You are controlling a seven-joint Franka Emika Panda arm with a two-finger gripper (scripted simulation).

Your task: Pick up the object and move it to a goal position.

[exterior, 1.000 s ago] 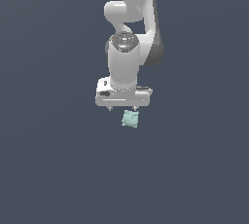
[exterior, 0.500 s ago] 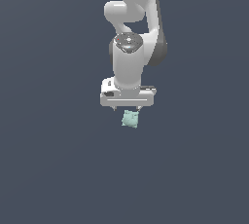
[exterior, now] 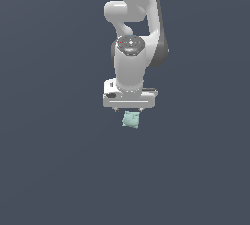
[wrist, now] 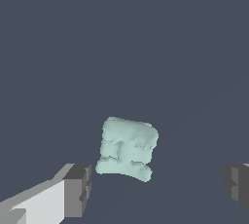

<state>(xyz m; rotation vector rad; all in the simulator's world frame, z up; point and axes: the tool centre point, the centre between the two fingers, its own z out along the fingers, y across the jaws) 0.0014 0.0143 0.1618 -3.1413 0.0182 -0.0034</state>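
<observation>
The object (exterior: 130, 120) is a small pale mint-green lumpy square lying on the dark grey floor. In the exterior view it shows just below my white gripper (exterior: 129, 109), which hangs over it from the white arm. In the wrist view the object (wrist: 127, 148) lies between and a little beyond the two grey fingertips, nearer to one fingertip (wrist: 78, 189) than to the other (wrist: 238, 186). My gripper (wrist: 158, 189) is open wide and empty, and does not touch the object.
The dark grey floor (exterior: 58, 170) stretches all round with nothing else on it. No goal marker shows in either view.
My gripper has sunk a little and shifted slightly toward the exterior view's right, coming closer over the object. The object has not moved.
</observation>
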